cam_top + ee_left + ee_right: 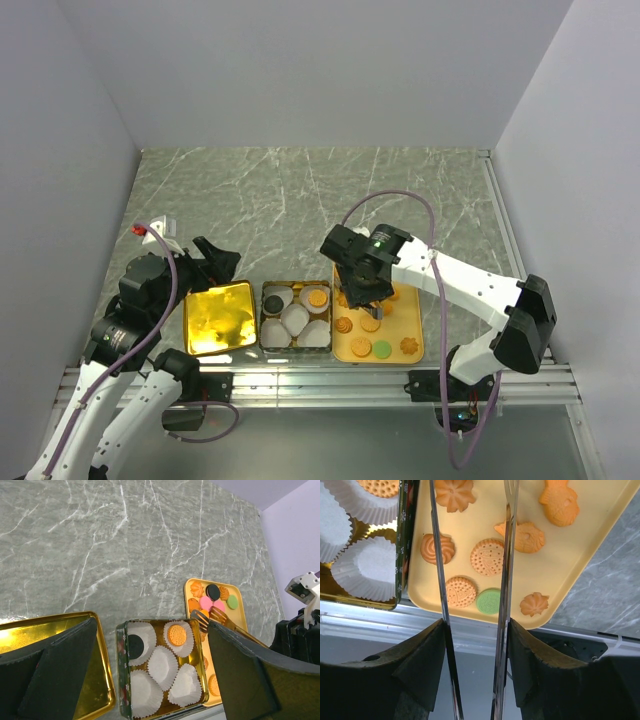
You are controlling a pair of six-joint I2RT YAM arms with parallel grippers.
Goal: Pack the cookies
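right gripper (476,630) clamped on metal tongs (507,555), over cookies (487,557) on the yellow tray (570,545) lower center of overhead view, left gripper (150,625) wide open (nothing in it), lower left by the gold lid (102,680)

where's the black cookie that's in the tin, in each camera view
Top external: black cookie in the far-left corner of the tin.
Left wrist: upper left of the tin.
Right wrist: not in it; only the tin's right part shows.
Shared landmark: the round orange cookie in the tin's far-right corner.
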